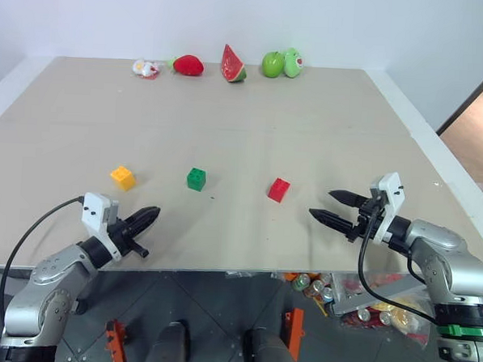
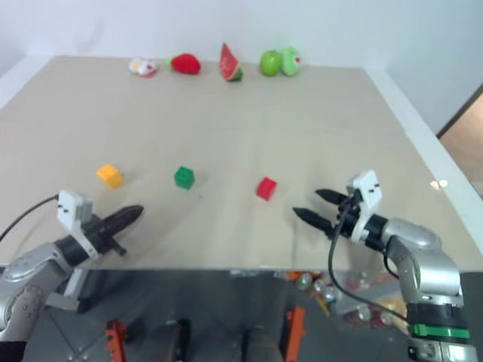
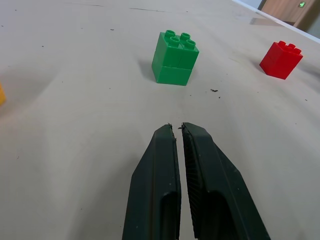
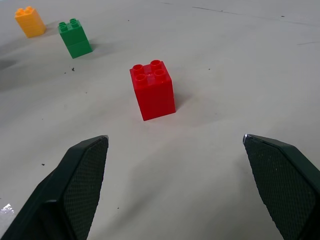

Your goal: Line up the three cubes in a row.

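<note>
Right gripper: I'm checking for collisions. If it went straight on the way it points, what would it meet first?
Probably the red cube, which sits ahead between the open fingers of the right gripper; nothing lies between them.

Even, bright light falls from overhead on the table [image 1: 252, 125], and shadows stay soft and short beside the red cube [image 4: 153, 90] and the green cube [image 3: 175, 58]. Glare glints at the table's right edge. The right eye view looks slightly hazy.

Bare table [image 1: 252, 141] btwn cubes [image 1: 196, 179] & fruits [image 1: 233, 65].
</note>
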